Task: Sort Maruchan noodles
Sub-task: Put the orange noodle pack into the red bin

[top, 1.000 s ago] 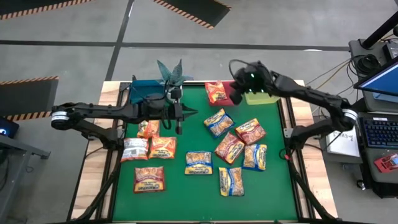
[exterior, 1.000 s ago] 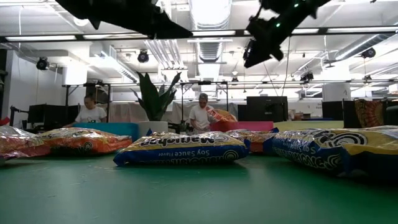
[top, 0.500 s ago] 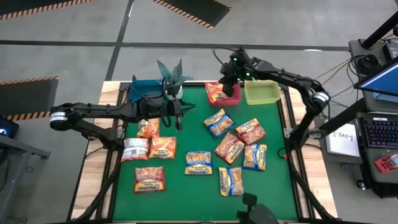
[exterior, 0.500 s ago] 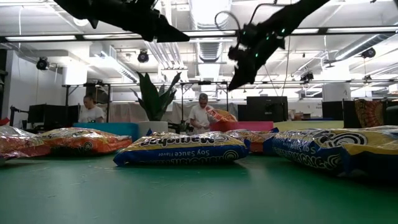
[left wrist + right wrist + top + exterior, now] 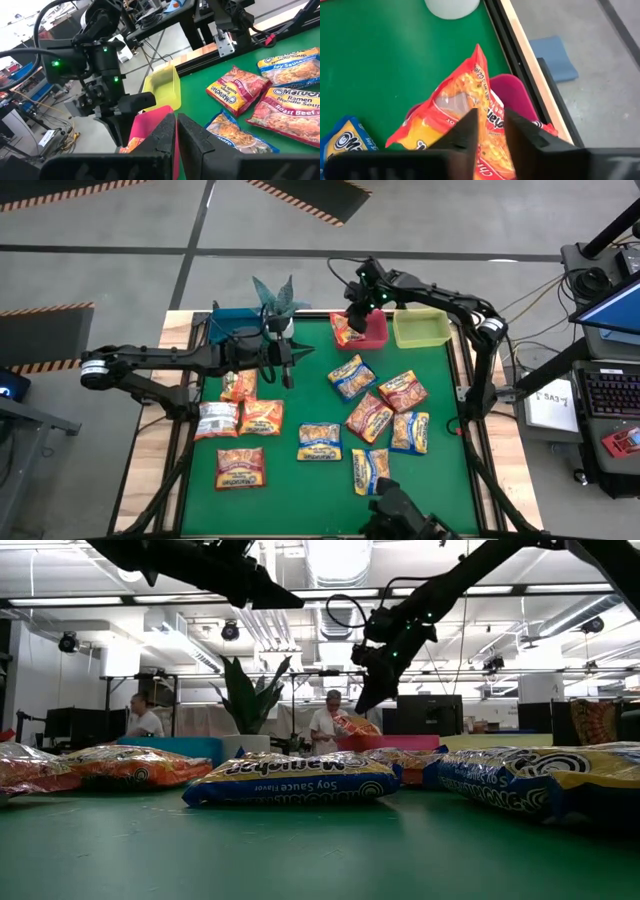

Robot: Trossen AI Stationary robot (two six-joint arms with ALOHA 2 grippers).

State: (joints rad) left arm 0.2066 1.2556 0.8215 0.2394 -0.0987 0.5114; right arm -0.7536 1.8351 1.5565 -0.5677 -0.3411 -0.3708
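Observation:
An orange-red noodle packet (image 5: 345,330) leans tilted in the red bin (image 5: 374,338), its lower end inside and its upper edge (image 5: 477,60) sticking up. My right gripper (image 5: 352,310) hangs over it, slightly open, pointing down, with a finger on either side of that edge. Several more packets lie flat on the green mat, such as an orange one (image 5: 240,468) and a blue-and-yellow one (image 5: 372,470). My left gripper (image 5: 289,372) is shut and hovers above the mat by the plant, touching nothing. My right gripper comes from above with its fingertips (image 5: 470,125) beside the raised edge of the packet (image 5: 480,107) in the red bin. I cannot tell whether they touch it.
The blue bin (image 5: 235,323) and a potted plant (image 5: 275,300) stand at the far left of the mat. The yellow-green bin (image 5: 420,328) is right of the red one. People show in the room behind (image 5: 322,725). A dark device (image 5: 400,515) sits at the near edge.
My right gripper has swung from above the yellow-green bin toward the table's left and come down over the red bin and its packet. The packet has stayed where it was.

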